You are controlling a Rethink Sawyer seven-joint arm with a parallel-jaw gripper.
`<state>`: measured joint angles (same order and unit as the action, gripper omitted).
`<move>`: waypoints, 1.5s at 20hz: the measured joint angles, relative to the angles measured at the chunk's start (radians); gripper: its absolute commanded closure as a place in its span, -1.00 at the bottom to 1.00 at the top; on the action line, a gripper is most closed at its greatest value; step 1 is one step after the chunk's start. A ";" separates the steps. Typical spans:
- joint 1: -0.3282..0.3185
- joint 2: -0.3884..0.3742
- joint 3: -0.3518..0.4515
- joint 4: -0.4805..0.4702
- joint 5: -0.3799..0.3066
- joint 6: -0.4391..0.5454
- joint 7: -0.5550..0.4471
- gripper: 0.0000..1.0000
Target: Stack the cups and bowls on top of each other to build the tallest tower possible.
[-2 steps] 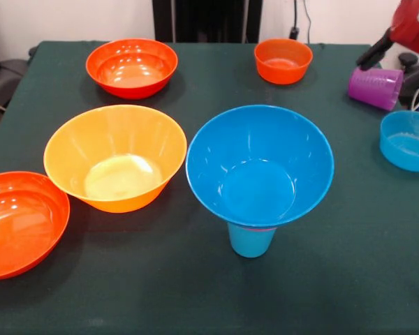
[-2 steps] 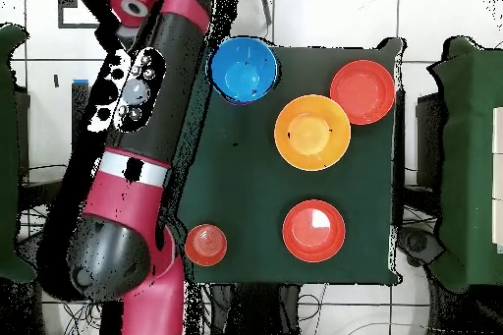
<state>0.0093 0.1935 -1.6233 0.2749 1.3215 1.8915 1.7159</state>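
Observation:
The tower stands in the middle of the table. It is a light blue cup (image 1: 251,241) with a large blue bowl (image 1: 258,167) sitting upright on it, and a thin pink edge shows between them. From overhead the same blue bowl (image 2: 243,69) lies beside the arm (image 2: 147,105). A purple cup (image 1: 375,87) lies on its side at the right. The black end of my gripper (image 1: 372,57) hangs well clear of it. A small blue bowl (image 1: 407,139) rests close by. The overhead view hides the gripper, the purple cup and the small blue bowl under the arm.
A yellow-orange bowl (image 1: 115,157) (image 2: 312,133) sits left of the tower. One red-orange bowl (image 1: 131,66) is at the far left, and another (image 1: 17,223) hangs at the near left edge. A small orange bowl (image 1: 283,59) (image 2: 206,244) stands at the back.

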 measured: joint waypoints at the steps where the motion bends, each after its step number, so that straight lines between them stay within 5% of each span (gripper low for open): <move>1: 0.012 -0.001 0.020 0.007 -0.019 0.000 0.000 -1.00; 12: 0.081 -0.044 0.234 0.062 -0.208 -0.054 0.000 -1.00; 18: 0.018 -0.037 0.239 0.003 -0.198 -0.069 0.000 -1.00; 25: -0.150 -0.002 0.091 -0.145 0.011 -0.069 0.000 -1.00; 26: -0.199 0.005 0.013 -0.169 0.101 -0.070 0.000 -1.00; 30: -0.267 0.010 -0.136 -0.182 0.250 -0.069 0.000 -1.00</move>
<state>-0.2572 0.2033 -1.7592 0.0925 1.5715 1.8220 1.7159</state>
